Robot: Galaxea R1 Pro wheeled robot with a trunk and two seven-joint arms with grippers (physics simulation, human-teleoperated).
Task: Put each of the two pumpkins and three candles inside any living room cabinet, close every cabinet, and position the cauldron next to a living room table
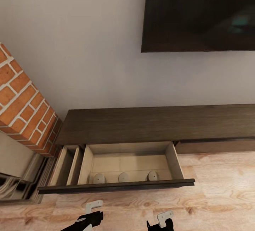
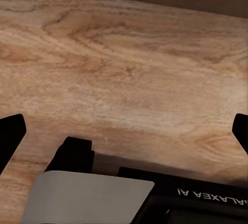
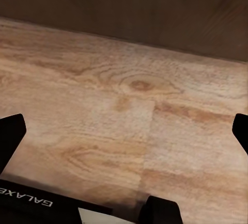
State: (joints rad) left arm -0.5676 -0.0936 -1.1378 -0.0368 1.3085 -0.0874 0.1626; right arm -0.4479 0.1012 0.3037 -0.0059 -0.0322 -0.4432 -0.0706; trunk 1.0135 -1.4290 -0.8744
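from my head camera, left to right: the brick fireplace (image 1: pixel 21 106) stands at the far left against the white wall. beside it the cabinet (image 1: pixel 148 122) runs along the wall, its left drawer (image 1: pixel 117 185) pulled fully out over the wood floor (image 1: pixel 219 195). inside the drawer's pale interior, three candles (image 1: pixel 123 177) lie in a row near the front panel. the wall tv (image 1: pixel 200 12) hangs above, to the right. the left gripper (image 2: pixel 124 131) is spread wide with nothing between its fingers, low over the floor. the right gripper (image 3: pixel 124 131) is likewise spread wide and bare, facing the cabinet's dark front.
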